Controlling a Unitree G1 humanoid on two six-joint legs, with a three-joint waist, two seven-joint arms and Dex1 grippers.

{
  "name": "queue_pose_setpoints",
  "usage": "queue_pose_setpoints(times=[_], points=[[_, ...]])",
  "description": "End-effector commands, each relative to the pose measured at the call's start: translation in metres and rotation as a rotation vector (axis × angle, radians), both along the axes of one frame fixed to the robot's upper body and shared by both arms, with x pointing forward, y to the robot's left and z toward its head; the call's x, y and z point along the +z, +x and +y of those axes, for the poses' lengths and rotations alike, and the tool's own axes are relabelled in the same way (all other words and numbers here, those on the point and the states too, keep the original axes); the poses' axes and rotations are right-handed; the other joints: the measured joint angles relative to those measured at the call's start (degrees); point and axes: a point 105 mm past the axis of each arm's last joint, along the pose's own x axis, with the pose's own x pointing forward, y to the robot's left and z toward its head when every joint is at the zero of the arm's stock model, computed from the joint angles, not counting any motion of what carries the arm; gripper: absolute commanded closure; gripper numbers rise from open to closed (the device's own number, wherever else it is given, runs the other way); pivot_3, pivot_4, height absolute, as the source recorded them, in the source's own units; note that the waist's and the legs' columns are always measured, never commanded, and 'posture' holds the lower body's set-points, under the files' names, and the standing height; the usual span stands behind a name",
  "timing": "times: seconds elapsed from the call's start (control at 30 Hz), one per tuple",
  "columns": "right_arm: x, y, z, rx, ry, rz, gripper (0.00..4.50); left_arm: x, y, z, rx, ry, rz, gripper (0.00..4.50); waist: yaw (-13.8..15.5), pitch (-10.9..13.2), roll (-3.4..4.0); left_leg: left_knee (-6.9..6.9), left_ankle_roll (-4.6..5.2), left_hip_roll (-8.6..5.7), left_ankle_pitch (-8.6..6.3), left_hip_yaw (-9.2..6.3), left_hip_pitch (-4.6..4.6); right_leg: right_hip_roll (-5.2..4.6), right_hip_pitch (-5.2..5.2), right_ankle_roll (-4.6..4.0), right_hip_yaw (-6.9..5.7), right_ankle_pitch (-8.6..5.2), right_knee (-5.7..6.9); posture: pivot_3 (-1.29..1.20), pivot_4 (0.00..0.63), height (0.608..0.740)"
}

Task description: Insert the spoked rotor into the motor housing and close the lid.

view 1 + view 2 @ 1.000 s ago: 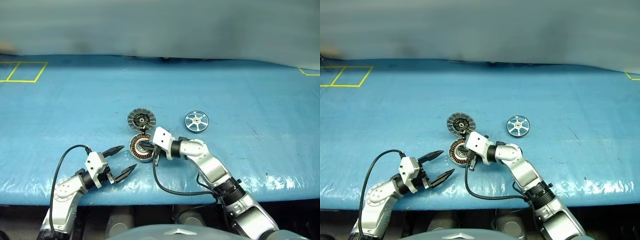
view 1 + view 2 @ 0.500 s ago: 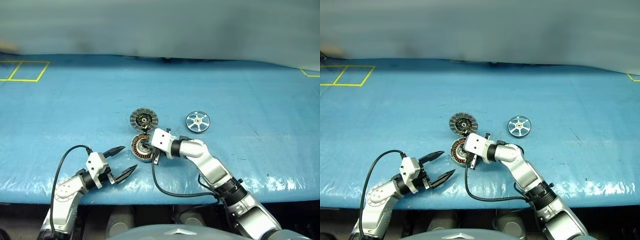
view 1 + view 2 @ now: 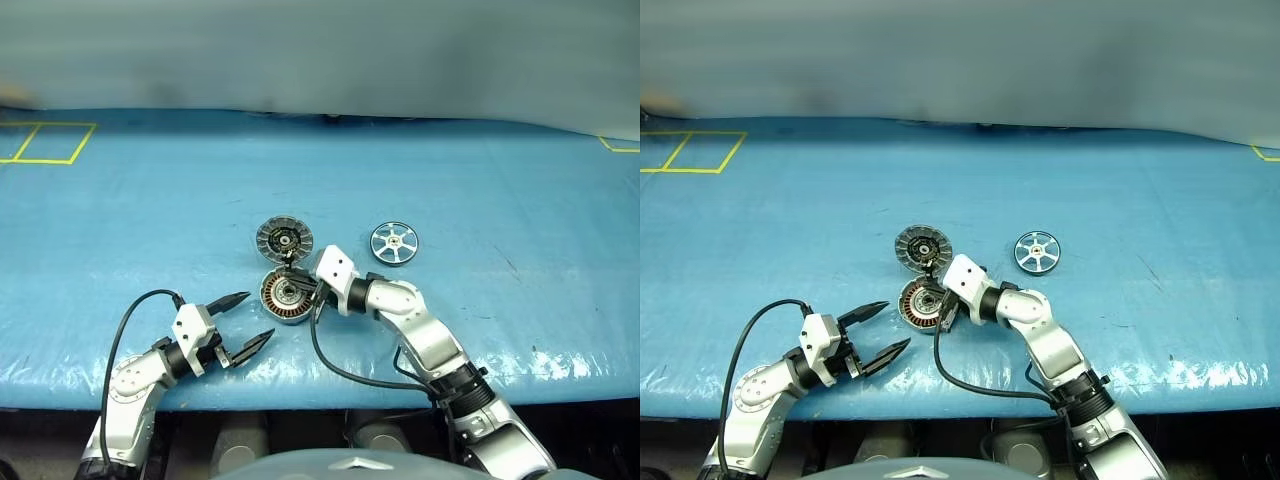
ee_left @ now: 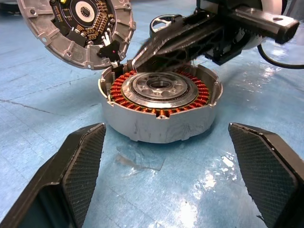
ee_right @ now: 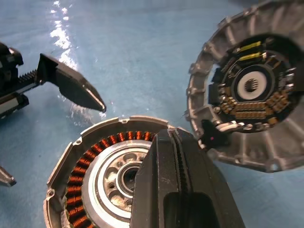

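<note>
- Since a second ago the right hand (image 3: 300, 283) has been lifted a little and swung back off the middle of the motor housing (image 3: 284, 298), so more of the copper windings and silver hub can be seen now. Nothing else on the surface (image 3: 520, 200) looks shifted, and the left hand (image 3: 250, 320) has been kept parked.
- Right hand: fingers pressed flat together with nothing pinched between them, tips hovering over the housing's 1 o'clock edge, right by where the lid meets it.
- Left hand: jaws spread wide and empty, sitting at about 7 o'clock from the housing, well short of touching it.
- Lid (image 3: 284, 239) is stood open at the housing's 12 o'clock, apparently joined at a small hinge-like tab; its inner face with the tiny board parts is turned toward the housing in the wrist views.
- Spoked rotor (image 3: 395, 243) is lying flat at roughly 2 o'clock from the housing, well apart, not inserted yet.
- Handling guess: rotor is probably rigid, light-ish metal, shiny and likely slippery. Best taken by the dark rim across its width, or with one finger through a spoke gap.
- Windings and the lid's inner parts look scratchable, so those are better left unpoked; the lid is best nudged by its grey outer rim.
</note>
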Motion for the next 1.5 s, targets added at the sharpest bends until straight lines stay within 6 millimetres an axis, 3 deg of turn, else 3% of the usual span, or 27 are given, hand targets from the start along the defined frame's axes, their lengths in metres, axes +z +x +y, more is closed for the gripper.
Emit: queue_pose_setpoints(times=[0.03,0.13,0.27,0.33,0.5,0.6,0.9,1.2,1.5], points=[[0.025,-0.001,-0.009,0.001,0.053,-0.049,4.47,0.005,0.001,0.001,0.003,-0.013,-0.023,0.11,0.0,0.0,0.00,-0.01,0.00,0.00,0.00,-0.01,0.00,0.00,-0.01,0.00,0.00,0.00,0.00,0.00,0.150,0.740],[0.023,-0.004,-0.021,0.000,0.015,-0.041,4.47,0.006,0.002,0.002,0.004,-0.015,-0.026,0.11,0.1,0.0,0.00,-0.02,0.00,0.00,0.00,0.00,-0.01,-0.01,0.00,0.00,0.00,0.00,-0.01,0.00,0.150,0.740],[0.015,0.003,-0.073,-0.144,-0.129,-0.042,4.47,0.007,0.001,0.001,0.001,-0.028,-0.028,0.11,0.4,0.0,-0.01,0.00,-0.01,-0.04,-0.01,0.00,-0.07,-0.05,0.01,0.01,-0.01,0.00,-0.10,0.00,0.150,0.740],[0.013,0.005,-0.089,-0.193,-0.181,-0.050,4.47,0.007,0.001,0.001,-0.002,-0.033,-0.029,0.11,0.3,0.0,-0.01,0.01,-0.01,-0.06,-0.01,0.04,-0.08,-0.08,0.00,0.05,0.02,0.02,-0.13,0.00,0.150,0.740],[0.024,0.021,-0.150,-0.457,-0.285,-0.113,3.25,0.006,0.001,-0.001,-0.010,-0.039,-0.023,0.11,0.1,0.0,-0.01,0.00,-0.01,-0.01,-0.01,0.06,-0.03,-0.01,-0.01,0.06,0.03,0.03,-0.10,0.00,0.150,0.740],[0.026,0.024,-0.168,-0.546,-0.303,-0.106,3.25,0.005,0.002,-0.003,-0.020,-0.042,-0.019,0.11,0.1,0.0,-0.01,0.00,-0.01,-0.03,-0.01,0.07,-0.04,-0.03,0.00,0.07,0.05,0.04,-0.11,0.00,0.150,0.740],[0.017,0.029,-0.174,-0.629,-0.263,-0.047,3.25,0.003,0.005,-0.005,-0.035,-0.039,-0.018,0.11,0.1,0.0,-0.01,0.01,-0.01,-0.02,-0.01,0.07,-0.05,-0.02,0.00,0.11,0.06,0.06,-0.12,0.00,0.150,0.740],[0.008,0.036,-0.185,-0.620,-0.422,-0.087,3.25,0.000,0.004,-0.006,-0.030,-0.038,-0.011,0.11,0.2,0.0,-0.01,0.03,-0.01,-0.04,-0.01,0.09,-0.06,-0.04,0.02,0.14,0.07,0.09,-0.14,0.00,0.150,0.740],[0.000,0.042,-0.178,-0.581,-0.442,-0.078,3.25,-0.002,0.002,-0.006,-0.019,-0.038,-0.005,0.11,0.1,0.0,-0.01,0.07,-0.01,-0.03,-0.01,0.09,-0.05,-0.03,0.05,0.19,0.08,0.11,-0.13,0.00,0.150,0.740]])
